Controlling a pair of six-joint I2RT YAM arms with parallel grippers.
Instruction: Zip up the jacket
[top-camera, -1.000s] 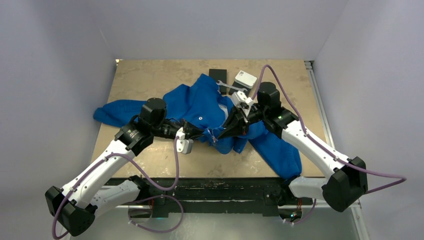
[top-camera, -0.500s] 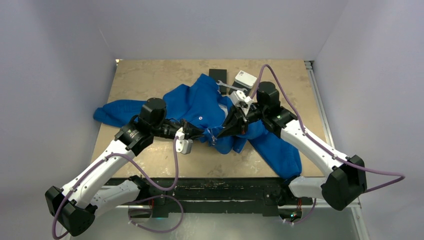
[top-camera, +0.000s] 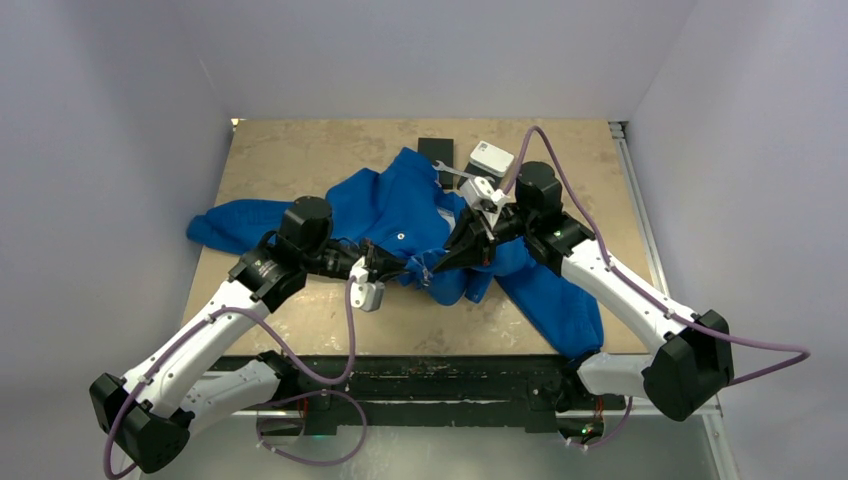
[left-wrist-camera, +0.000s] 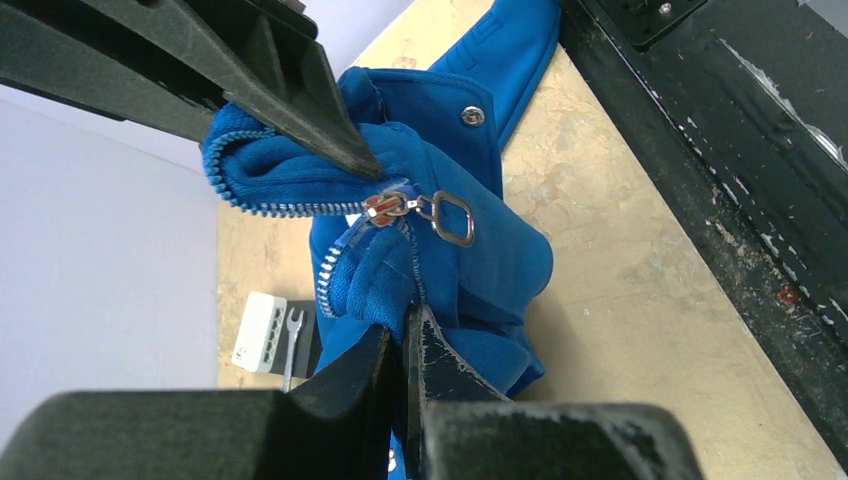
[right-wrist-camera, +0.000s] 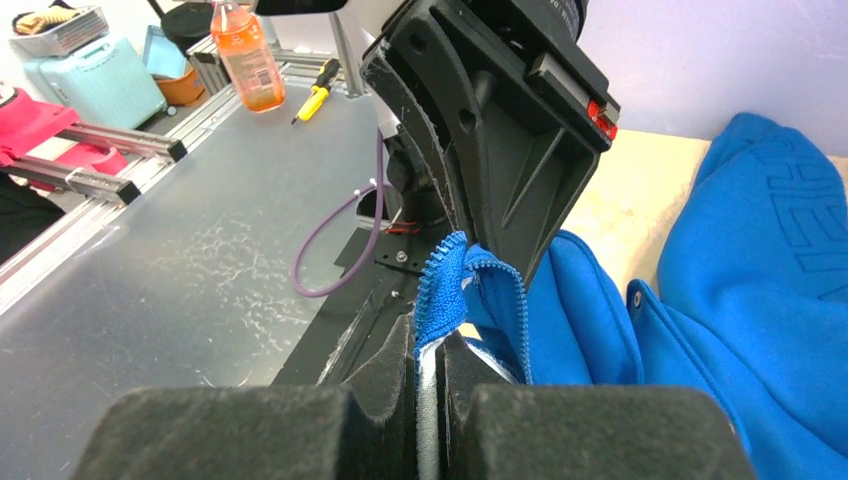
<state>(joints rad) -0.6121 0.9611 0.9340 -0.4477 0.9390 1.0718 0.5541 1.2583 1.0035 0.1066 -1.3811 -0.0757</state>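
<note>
A tan tabletop (top-camera: 290, 150) sits between pale walls (top-camera: 420, 50). Near its far edge, close together, lie a small black block (top-camera: 435, 148), a white box (top-camera: 491, 157) and a silver wrench (top-camera: 453, 174). Off the table, on a grey surface (right-wrist-camera: 180, 230), are an orange bottle (right-wrist-camera: 244, 58) and a yellow-handled screwdriver (right-wrist-camera: 319, 76), with a teal case (right-wrist-camera: 96, 80) beyond it.

Jacket (top-camera: 395, 195) on table (top-camera: 300, 160) — wrench (top-camera: 455, 176) behind
</note>
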